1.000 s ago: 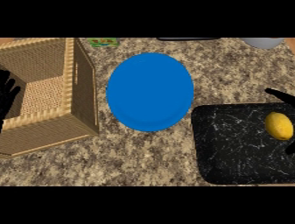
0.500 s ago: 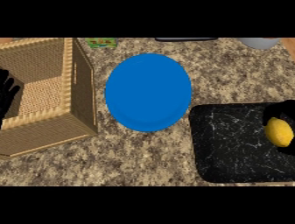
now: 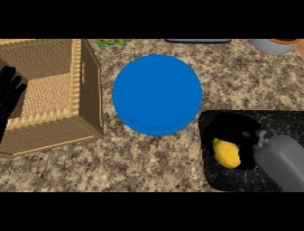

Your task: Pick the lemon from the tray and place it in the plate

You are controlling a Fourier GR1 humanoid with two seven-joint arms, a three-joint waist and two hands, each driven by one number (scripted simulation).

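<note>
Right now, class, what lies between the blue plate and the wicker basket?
Only bare speckled counter separates the blue plate from the wicker basket, as the head view shows.

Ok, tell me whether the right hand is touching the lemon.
Touching. The head view shows the right hand curled over the lemon above the tray, its black fingers covering the fruit's upper part, no gap between.

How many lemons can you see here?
1. The yellow lemon is held above the black marbled tray at lower right, with the robot's black right hand curled round it. The woven wicker basket could hide more.
</note>
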